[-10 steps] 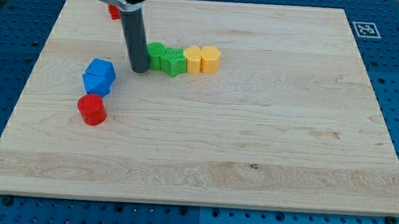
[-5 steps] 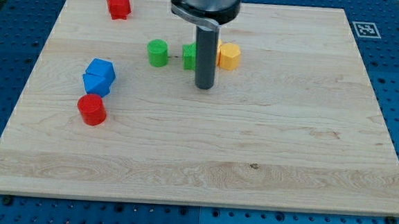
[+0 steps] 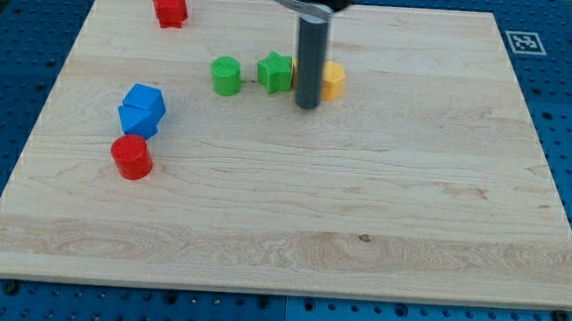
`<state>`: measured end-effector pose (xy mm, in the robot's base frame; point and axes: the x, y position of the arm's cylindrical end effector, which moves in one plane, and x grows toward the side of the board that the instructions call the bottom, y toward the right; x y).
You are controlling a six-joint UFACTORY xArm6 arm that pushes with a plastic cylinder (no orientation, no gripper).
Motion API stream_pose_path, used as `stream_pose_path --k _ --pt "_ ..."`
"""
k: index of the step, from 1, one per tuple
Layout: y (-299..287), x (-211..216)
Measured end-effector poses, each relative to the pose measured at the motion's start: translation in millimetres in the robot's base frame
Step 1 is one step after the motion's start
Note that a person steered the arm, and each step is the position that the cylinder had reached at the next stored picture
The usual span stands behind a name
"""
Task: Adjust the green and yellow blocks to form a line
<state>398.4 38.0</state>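
Note:
A green cylinder (image 3: 227, 75) and a green star block (image 3: 274, 72) stand in a row in the upper middle of the wooden board (image 3: 363, 205), with a gap between them. To the right of the star is a yellow hexagonal block (image 3: 333, 80). Another yellow block lies behind my rod and is almost wholly hidden. My tip (image 3: 307, 105) rests on the board just below the hidden yellow block, between the green star and the yellow hexagon.
A red star block (image 3: 169, 8) sits near the top left. A blue block (image 3: 141, 110) and a red cylinder (image 3: 131, 157) stand together at the left. A fiducial marker (image 3: 524, 41) is at the top right corner.
My rod moved from the green cylinder's left to the yellow blocks on the right. The row now has a gap between green cylinder and green star, and sits slightly higher and to the right.

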Motion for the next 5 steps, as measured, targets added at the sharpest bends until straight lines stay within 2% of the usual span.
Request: stream_pose_path --k 1,2,4,5 --pt "64 7" --pt "83 -10" --pt "66 32" --pt "34 23"
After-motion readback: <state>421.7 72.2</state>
